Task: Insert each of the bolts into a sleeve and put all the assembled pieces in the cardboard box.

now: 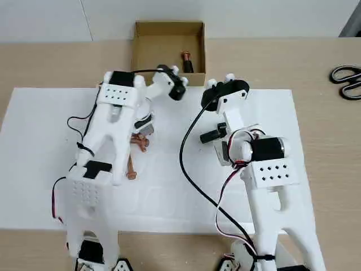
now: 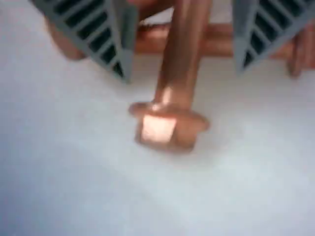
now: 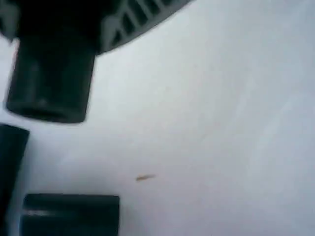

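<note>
In the left wrist view my left gripper (image 2: 184,64) is open low over the white mat, and its grey fingers (image 2: 98,34) straddle the shank of a copper bolt (image 2: 170,125) without touching it. A second bolt (image 2: 216,42) lies crosswise behind it. From above, the left gripper (image 1: 145,129) stands over these bolts (image 1: 140,142), and a third bolt (image 1: 131,169) lies nearer the front. My right gripper (image 3: 54,29) is shut on a black sleeve (image 3: 49,78), which juts out at mid-mat (image 1: 210,136). Two more sleeves (image 3: 69,214) lie close by. The cardboard box (image 1: 140,53) holds one assembled piece (image 1: 186,62).
A white mat (image 1: 169,197) covers the middle of the wooden table. Scissors (image 1: 347,82) lie at the far right edge. Both arm bases stand at the front, with black cables (image 1: 189,164) looping over the mat between them.
</note>
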`<act>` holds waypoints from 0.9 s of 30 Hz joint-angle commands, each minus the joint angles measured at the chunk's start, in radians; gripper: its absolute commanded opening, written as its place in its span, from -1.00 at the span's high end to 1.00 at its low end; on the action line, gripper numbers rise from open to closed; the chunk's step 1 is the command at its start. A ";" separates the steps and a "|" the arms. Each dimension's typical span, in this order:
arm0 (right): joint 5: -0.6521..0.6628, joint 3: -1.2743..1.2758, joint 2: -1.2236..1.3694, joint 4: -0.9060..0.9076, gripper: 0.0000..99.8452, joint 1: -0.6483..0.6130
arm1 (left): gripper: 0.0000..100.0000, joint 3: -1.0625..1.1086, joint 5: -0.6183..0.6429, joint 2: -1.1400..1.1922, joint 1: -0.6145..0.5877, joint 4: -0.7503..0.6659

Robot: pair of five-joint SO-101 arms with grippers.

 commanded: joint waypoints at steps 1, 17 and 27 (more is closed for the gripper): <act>0.005 -0.052 -0.038 0.007 0.99 0.004 | 0.74 -0.028 0.000 -0.006 0.017 0.014; 0.005 -0.052 -0.038 0.007 0.99 0.004 | 0.75 -0.082 0.002 0.129 0.015 0.009; 0.005 -0.052 -0.042 0.007 0.99 0.005 | 0.99 -0.136 0.005 0.155 0.054 0.063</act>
